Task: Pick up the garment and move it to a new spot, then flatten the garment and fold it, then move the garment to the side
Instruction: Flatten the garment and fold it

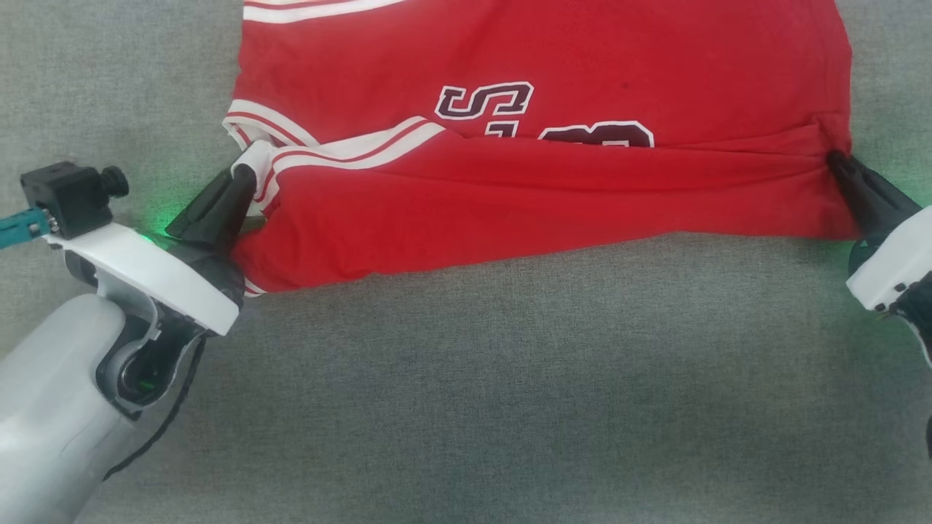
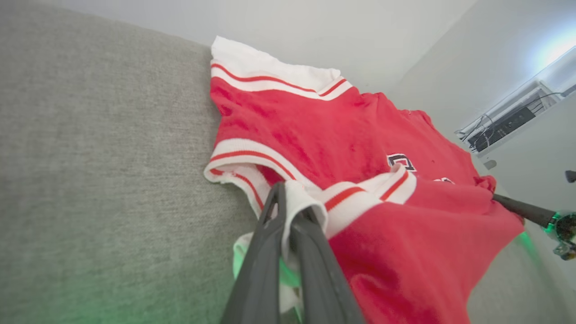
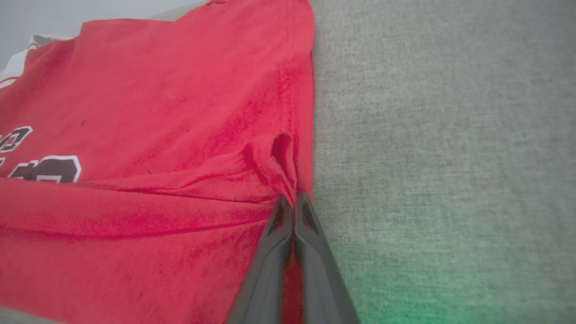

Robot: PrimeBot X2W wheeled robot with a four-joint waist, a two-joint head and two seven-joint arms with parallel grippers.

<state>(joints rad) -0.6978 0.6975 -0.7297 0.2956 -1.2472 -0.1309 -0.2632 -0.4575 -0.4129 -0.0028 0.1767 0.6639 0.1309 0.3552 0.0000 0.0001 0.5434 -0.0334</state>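
Grey woven surface point(image 1: 466, 378) under the garment point(image 1: 553, 211), pale wall point(image 2: 315, 31) behind.

The garment point(image 1: 553, 196) is bright red, with red-and-white striped trim point(image 1: 349, 149) and white sleeve cloth toward the left of the head view. Its lettering point(image 1: 484, 100) is dark maroon, outlined in white. The left gripper point(image 1: 246, 173) and right gripper point(image 1: 836, 157) are dark, nearly black, on white housings point(image 1: 167, 280), each beside a green glow point(image 1: 164, 218). The surface point(image 1: 510, 378) is mottled grey, perhaps woven.
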